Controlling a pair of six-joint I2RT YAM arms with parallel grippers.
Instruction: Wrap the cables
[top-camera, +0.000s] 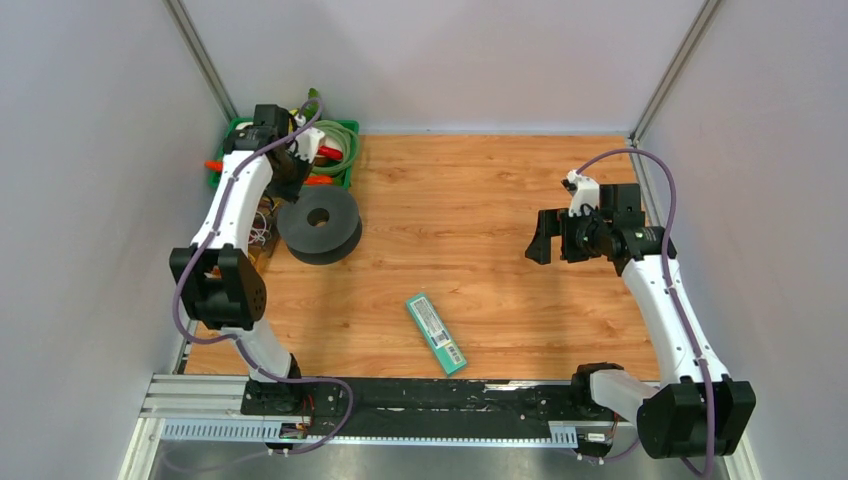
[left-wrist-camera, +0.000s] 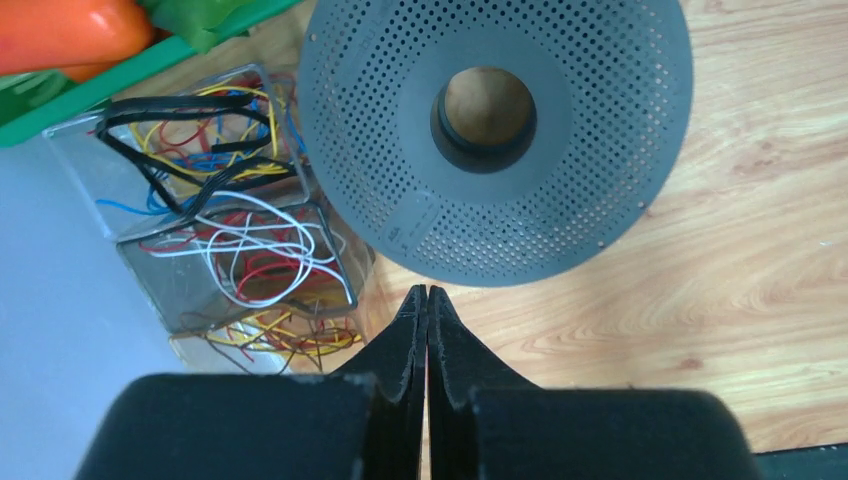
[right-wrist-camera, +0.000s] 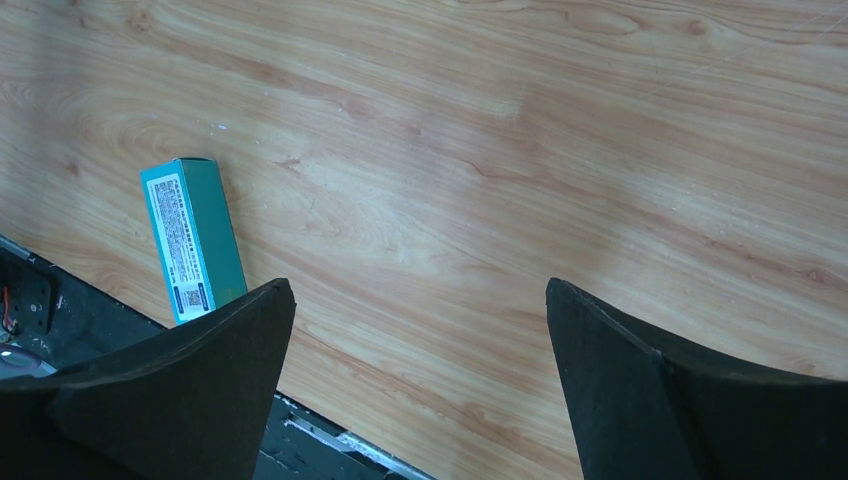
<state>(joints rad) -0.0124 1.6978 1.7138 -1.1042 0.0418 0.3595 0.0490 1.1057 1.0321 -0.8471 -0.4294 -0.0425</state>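
A: Left wrist view: left tool (left-wrist-camera: 427, 300) pressed together, empty, just short of the dark grey perforated spool (left-wrist-camera: 497, 135) near the worktop's (top-camera: 480, 200) far-left corner.
B: And the cables (left-wrist-camera: 185, 140)?
A: Thin black strands in the clear box (left-wrist-camera: 215, 215) beside the spool, lying over yellow, red and white wires (left-wrist-camera: 270, 255); green tray (left-wrist-camera: 150, 55) just beyond.
B: Right wrist view?
A: Right tool (right-wrist-camera: 420, 330) spread wide, holding nothing, above bare wood by the right edge; teal carton (right-wrist-camera: 193, 238) flat near the front edge.
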